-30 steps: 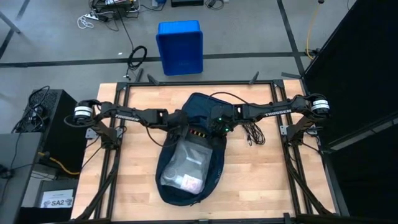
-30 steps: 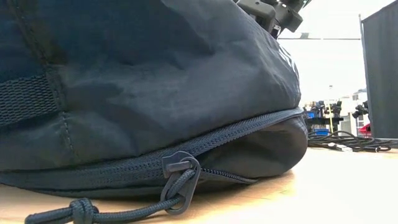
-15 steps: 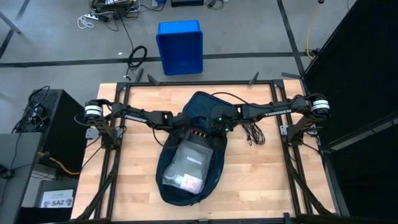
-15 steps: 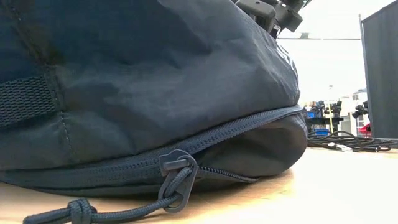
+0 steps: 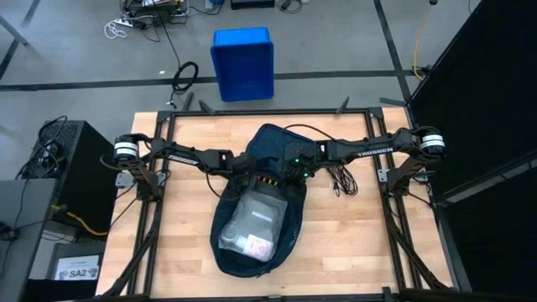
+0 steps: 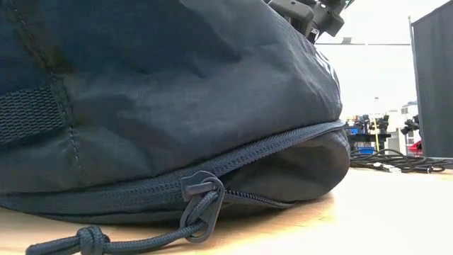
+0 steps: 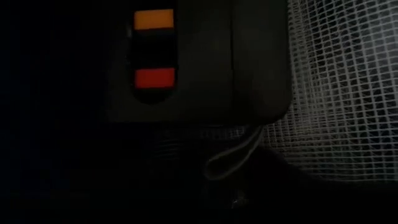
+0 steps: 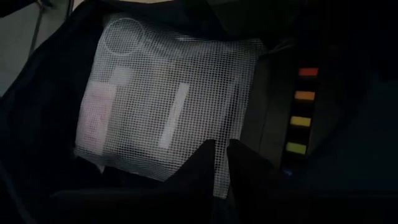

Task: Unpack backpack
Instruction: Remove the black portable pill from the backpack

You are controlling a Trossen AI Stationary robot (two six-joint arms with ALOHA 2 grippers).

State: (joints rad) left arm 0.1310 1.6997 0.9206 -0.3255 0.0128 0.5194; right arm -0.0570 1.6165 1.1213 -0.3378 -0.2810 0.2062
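Observation:
The dark navy backpack lies open on the table's middle and fills the low view. Inside it lies a clear mesh pouch holding small items. Beside the pouch's far end sits a dark case with coloured patches. My left gripper reaches into the backpack's opening right at that case, and darkness hides it in its own wrist view. My right gripper is shut over the pouch's far right corner. My right gripper comes slanting down from the table's right side, with its fingertips over the mesh pouch's corner. I cannot tell whether they touch the pouch or the backpack's fabric.
A black cable lies coiled on the wood right of the backpack. A blue bin stands on the floor beyond the far edge. Bare wood shows left and right of the backpack. A corded zipper pull hangs at its near side.
My left arm has stretched toward the table's middle and its gripper has sunk deeper into the backpack's opening, toward the dark case. The backpack's near side fabric and zipper pull have shifted slightly.

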